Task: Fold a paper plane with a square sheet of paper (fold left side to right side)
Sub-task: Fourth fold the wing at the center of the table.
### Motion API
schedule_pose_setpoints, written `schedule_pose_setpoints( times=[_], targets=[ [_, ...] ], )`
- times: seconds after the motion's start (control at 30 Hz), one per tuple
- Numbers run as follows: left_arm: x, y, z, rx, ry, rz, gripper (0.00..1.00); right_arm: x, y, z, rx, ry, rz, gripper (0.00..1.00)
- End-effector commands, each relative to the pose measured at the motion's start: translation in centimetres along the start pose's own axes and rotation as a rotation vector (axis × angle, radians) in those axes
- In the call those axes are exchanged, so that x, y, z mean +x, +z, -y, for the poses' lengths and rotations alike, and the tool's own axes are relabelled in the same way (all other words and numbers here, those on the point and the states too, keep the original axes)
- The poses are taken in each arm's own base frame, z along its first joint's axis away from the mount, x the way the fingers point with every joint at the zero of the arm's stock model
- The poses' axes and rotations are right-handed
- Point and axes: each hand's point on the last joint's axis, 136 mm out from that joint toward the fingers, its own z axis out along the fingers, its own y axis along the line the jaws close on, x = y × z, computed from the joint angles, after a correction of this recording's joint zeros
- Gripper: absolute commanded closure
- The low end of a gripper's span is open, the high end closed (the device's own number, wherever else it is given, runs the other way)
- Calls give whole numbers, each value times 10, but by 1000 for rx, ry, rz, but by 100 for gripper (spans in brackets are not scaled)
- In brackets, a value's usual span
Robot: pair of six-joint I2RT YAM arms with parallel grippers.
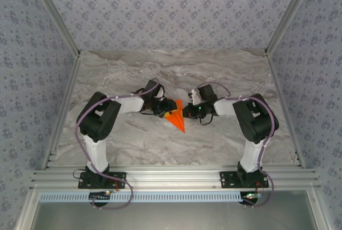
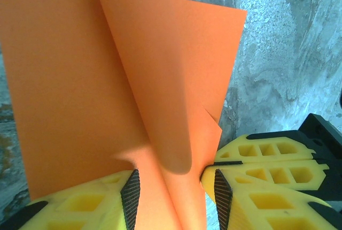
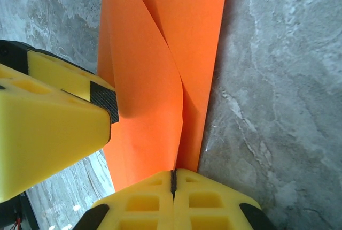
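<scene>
The orange sheet of paper [image 1: 175, 117] lies mid-table, folded to a pointed kite shape with its tip toward the near edge. In the left wrist view one flap of the paper [image 2: 160, 80] stands up along a centre crease. My left gripper [image 2: 176, 187] [image 1: 164, 107] is open, its black pads on either side of that raised flap, with a gap on the right side. My right gripper [image 3: 172, 179] [image 1: 186, 112] is shut on the paper's [image 3: 155, 80] right edge, with the sheet pinched in the seam between its yellow fingers.
The grey marbled table [image 1: 214, 75] stretches all round the paper. Aluminium rails [image 1: 171, 176] border the near edge and patterned walls close the sides. The two grippers sit close together; the left gripper's finger [image 3: 53, 128] shows in the right wrist view.
</scene>
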Motion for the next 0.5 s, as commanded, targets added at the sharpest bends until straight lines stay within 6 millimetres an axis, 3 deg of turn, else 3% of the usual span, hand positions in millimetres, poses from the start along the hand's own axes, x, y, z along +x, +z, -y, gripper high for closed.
schedule_pose_setpoints(
  times=[0.0, 0.27, 0.47],
  targets=[
    [5, -3, -9, -48, 1, -3, 56, 9, 5, 17, 87, -2, -41, 97],
    [-6, -33, 17, -21, 61, 59, 64, 22, 7, 30, 160, 0, -90, 97],
    [-8, -30, 31, 16, 82, 38, 75, 25, 8, 31, 175, -8, -100, 97]
  ],
)
